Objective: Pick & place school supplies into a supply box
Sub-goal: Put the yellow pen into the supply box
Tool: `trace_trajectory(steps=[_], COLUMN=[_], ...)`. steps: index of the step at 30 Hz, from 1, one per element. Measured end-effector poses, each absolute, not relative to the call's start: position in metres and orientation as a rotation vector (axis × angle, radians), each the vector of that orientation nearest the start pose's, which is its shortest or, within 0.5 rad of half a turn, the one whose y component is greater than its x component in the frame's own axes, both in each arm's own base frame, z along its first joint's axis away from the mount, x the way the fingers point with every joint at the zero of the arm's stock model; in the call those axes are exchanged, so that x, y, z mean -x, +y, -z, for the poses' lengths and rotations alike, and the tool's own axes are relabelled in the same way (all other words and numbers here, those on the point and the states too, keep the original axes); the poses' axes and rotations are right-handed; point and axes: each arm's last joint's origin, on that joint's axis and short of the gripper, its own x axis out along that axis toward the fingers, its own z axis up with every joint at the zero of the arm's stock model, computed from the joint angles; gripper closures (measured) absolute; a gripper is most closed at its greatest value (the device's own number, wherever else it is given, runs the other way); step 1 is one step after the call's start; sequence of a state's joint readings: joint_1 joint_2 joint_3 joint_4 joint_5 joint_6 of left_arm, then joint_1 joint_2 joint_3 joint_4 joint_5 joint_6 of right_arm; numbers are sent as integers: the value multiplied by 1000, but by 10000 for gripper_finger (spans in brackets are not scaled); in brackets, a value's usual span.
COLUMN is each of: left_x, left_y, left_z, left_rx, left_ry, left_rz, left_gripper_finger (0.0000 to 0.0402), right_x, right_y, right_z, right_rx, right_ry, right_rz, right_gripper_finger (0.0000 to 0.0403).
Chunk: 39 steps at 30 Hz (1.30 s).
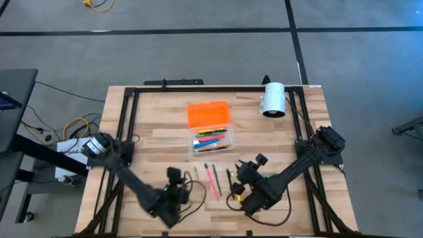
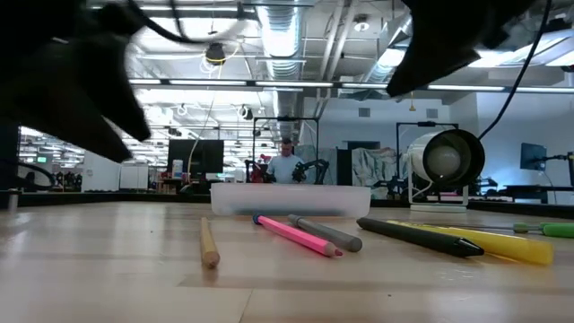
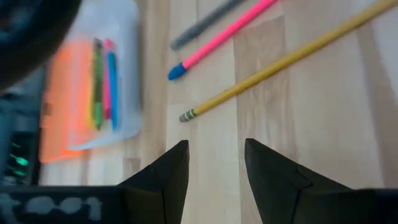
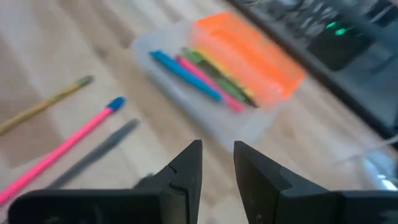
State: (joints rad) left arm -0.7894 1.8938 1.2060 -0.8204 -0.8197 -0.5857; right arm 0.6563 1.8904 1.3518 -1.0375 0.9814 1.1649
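Note:
The clear supply box [image 1: 213, 141] lies open at mid-table with several pens inside. Its orange lid [image 1: 209, 114] lies just beyond it. On the wood near the box lie a yellow pencil [image 3: 280, 62], a pink pen [image 3: 217, 40] and a grey pen [image 3: 205, 25]. Farther right are a black pen [image 2: 417, 236] and a yellow marker [image 2: 489, 242]. My left gripper [image 3: 214, 155] is open above bare wood, short of the pencil's eraser end. My right gripper [image 4: 217, 152] is open and aimed at the box [image 4: 211, 87], holding nothing.
A white cylinder [image 1: 273, 99] lies at the table's far right, by the black frame rail. A green object [image 2: 547, 229] lies low at the right in the low view. Bare wood stretches to the left of the pencil [image 1: 195, 173]. A person stands in the room beyond the table.

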Motion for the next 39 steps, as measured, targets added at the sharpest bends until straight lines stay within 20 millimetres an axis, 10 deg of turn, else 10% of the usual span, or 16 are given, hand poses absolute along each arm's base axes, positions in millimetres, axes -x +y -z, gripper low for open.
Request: trace_trajectory(steps=[13,39], left_x=[-187,-180], left_y=[-247,-248], left_z=[-165,-165], left_rx=[-716,-699], left_ry=[625,626], left_rz=[-433,-434], left_gripper_finger=[255,255], right_x=[-301,-310], right_y=[206,214], right_z=[-183,-131], right_rx=[-178,-268], right_ry=[924,1105], right_rz=[563,578], right_gripper_finger=[317,314])
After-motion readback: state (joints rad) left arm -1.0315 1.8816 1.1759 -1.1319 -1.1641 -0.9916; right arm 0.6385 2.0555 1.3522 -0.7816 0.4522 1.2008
